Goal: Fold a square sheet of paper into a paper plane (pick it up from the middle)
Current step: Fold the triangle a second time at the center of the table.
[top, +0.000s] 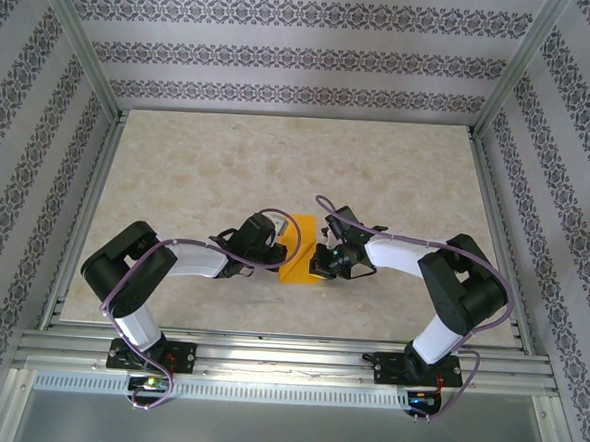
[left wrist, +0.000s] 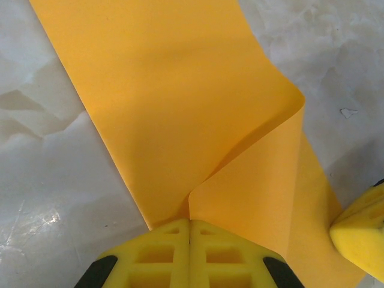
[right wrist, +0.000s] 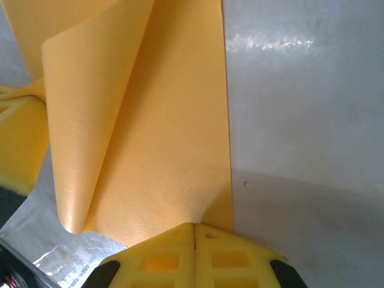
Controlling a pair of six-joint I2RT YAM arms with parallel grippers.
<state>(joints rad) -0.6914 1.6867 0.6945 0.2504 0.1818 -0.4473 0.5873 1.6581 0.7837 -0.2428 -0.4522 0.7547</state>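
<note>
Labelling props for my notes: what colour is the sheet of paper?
Plain bright orange; the square sheet of paper shows best in the left wrist view.

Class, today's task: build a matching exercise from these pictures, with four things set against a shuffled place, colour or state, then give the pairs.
Things:
1 left gripper
2 square sheet of paper
3 right gripper
4 table

States:
a orange, partly curled over
b pale, marbled
c shut on the sheet's left side
d shut on the sheet's right side

Pairs: 1-c, 2-a, 3-d, 4-b
</note>
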